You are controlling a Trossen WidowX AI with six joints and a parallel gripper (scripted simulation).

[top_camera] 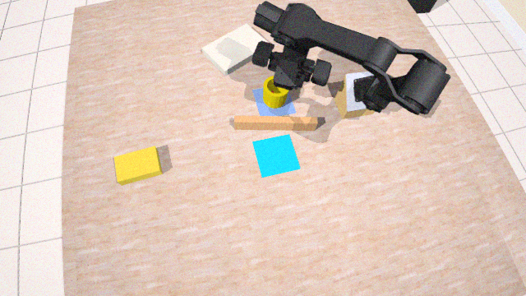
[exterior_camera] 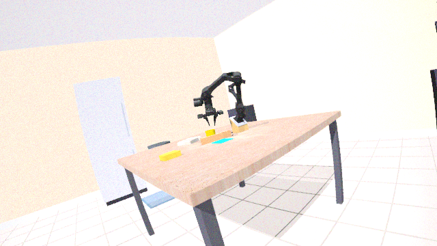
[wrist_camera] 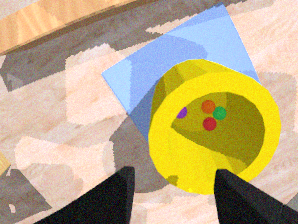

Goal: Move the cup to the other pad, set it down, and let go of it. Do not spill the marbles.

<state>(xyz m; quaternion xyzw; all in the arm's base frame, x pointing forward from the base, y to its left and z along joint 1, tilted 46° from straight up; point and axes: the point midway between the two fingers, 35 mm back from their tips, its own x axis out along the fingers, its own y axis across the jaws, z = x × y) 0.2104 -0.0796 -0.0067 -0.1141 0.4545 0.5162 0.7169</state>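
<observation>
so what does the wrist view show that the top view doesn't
Only the wrist view shows the marbles clearly inside the cup, and both fingers apart, just short of it. Only the top view shows the yellow block, white slab and whole bright blue pad. Both show the cup on the pale blue pad and the wooden bar.

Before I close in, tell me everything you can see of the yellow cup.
The yellow cup is a short, open-topped cylinder with thick walls, matte like plastic. It stands upright on the pale blue pad, on the side farther from the wooden bar. Inside lie small marbles: two red or orange, one green, one purple. The claw hangs above it, part-open, holding nothing; nothing else touches the cup.
</observation>
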